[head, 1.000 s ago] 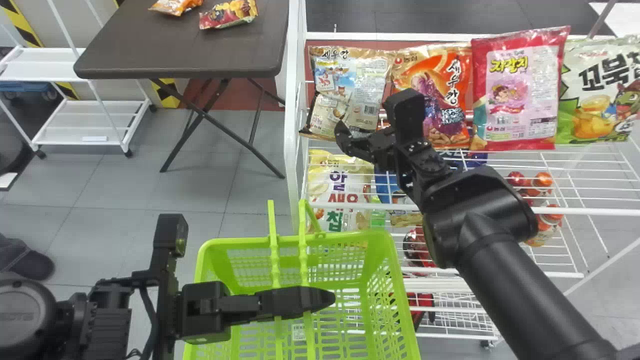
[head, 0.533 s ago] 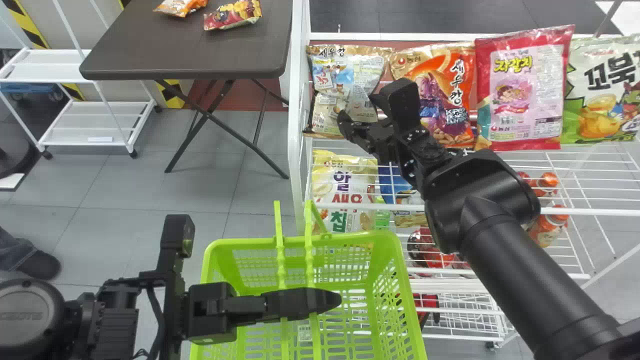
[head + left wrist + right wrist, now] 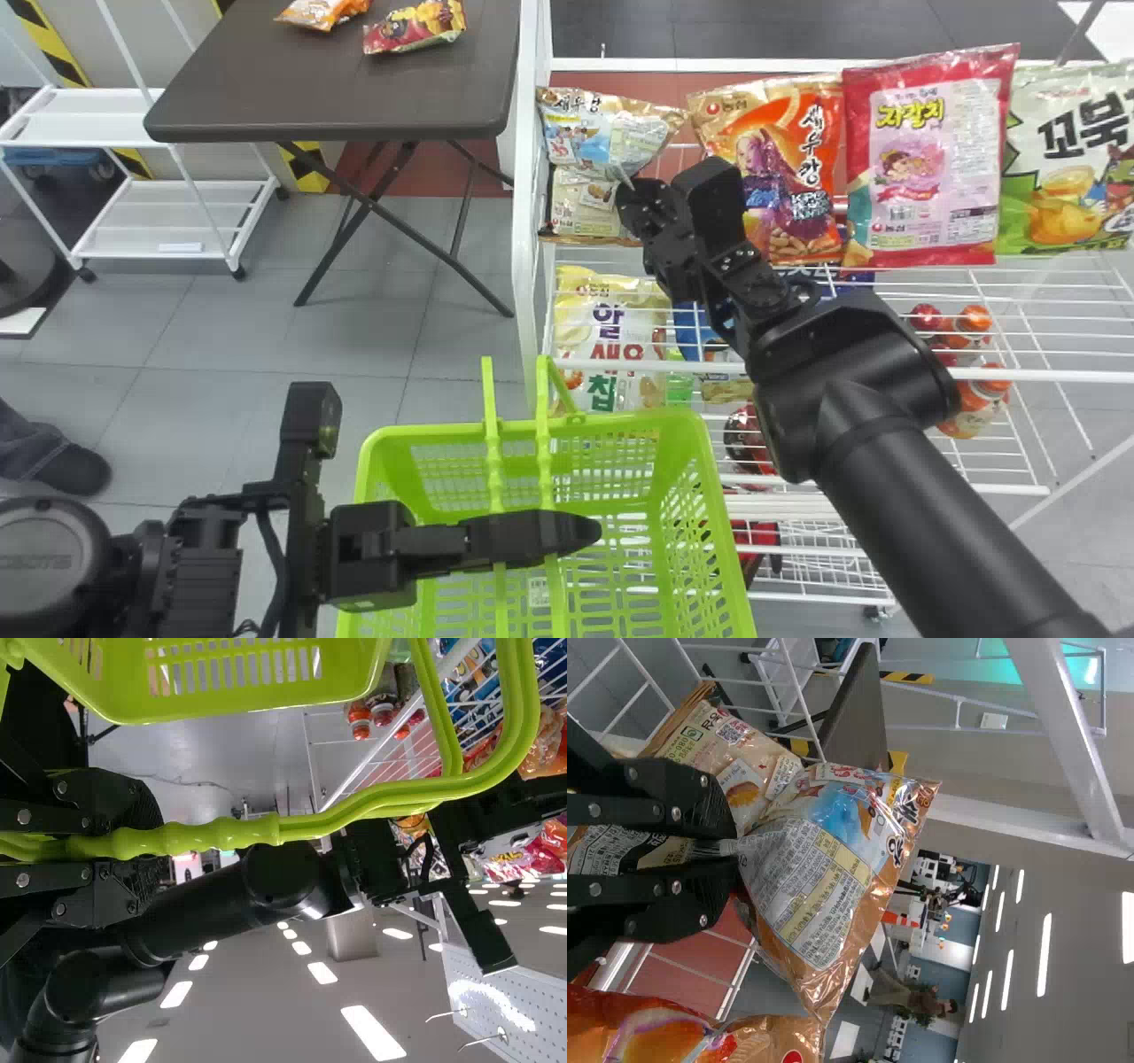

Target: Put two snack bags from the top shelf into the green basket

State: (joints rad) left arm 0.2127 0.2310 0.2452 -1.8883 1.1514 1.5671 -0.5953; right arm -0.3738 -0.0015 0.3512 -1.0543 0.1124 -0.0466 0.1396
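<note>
Pinching, by the right end effector (image 3: 625, 190), a tan-orange foil snack bag with blue picture (image 3: 833, 868) – black fingers drawn almost together, with only the thin bunched film between. Upright but creased at this pinch, near the back left corner of the white wire top shelf (image 3: 1045, 375). Cannot tell whether lifted or resting there.

Along the back edge of the same shelf, going to the right: an orange foil bag with purple print (image 3: 775, 159), then a red bag with pink panel (image 3: 930, 155), then a white-and-green bag (image 3: 1063, 133) by the right end. Below, seen through the wires near the left edge, a pale yellow bag (image 3: 611, 306).

Held by the left end effector (image 3: 583, 533): the round green plastic handle (image 3: 221, 835) of the green lattice basket (image 3: 620, 415) – fingers closed around, apart only by thickness of the handle. Farther off, on the dark flat bench (image 3: 337, 102), two small packs: orange-white (image 3: 321, 11), and red-yellow (image 3: 415, 27) nearer to the right edge.
</note>
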